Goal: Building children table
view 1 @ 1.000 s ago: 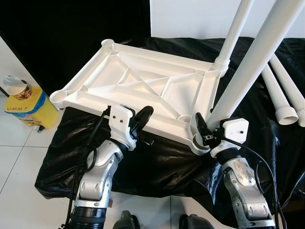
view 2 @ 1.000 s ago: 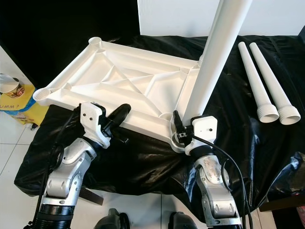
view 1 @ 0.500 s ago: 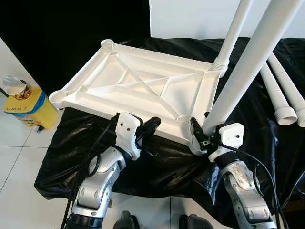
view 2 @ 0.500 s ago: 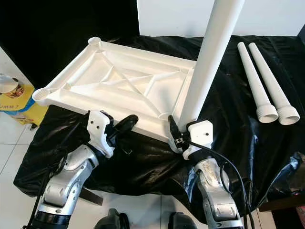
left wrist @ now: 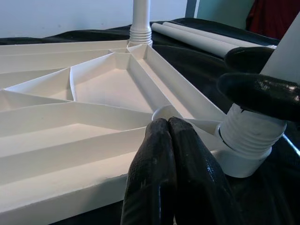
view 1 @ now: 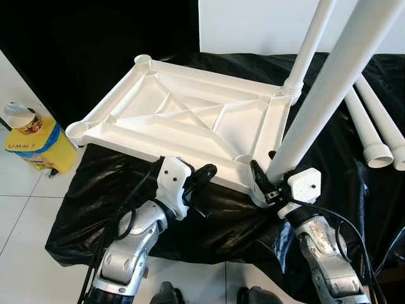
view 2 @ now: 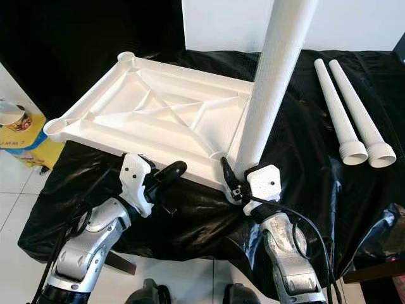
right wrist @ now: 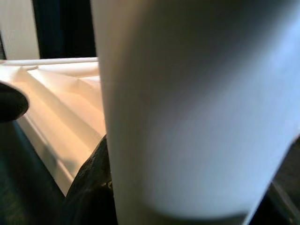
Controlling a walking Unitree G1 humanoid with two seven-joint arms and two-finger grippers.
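Lower right, the right gripper [view 1: 264, 187] clenches the upright white leg [view 1: 323, 95]; left gripper [view 1: 204, 171], fingers pressed together, hovers by the near edge of the upturned tabletop [view 1: 190, 114].

setting reads as an improvised assembly spot in a room, not a fitted workshop. floor [view 1: 19, 209] is glossy white tile with grey grout lines. a low surface is draped in crinkled black plastic sheeting [view 1: 215, 221], hanging loose at the near edge. behind it a black backdrop [view 1: 76, 31] covers the left side, beside a plain white wall panel [view 1: 253, 25]. a yellow container [view 1: 38, 142] with a paper cup [view 1: 22, 116] on top stands on the tile at the left. white plastic furniture parts lie on the sheeting: a ribbed tabletop [view 1: 183, 120] upside down and loose tube legs [view 2: 345, 107]. in the left wrist view something dark red [left wrist: 274, 18] shows in the far corner; cannot tell what it is.
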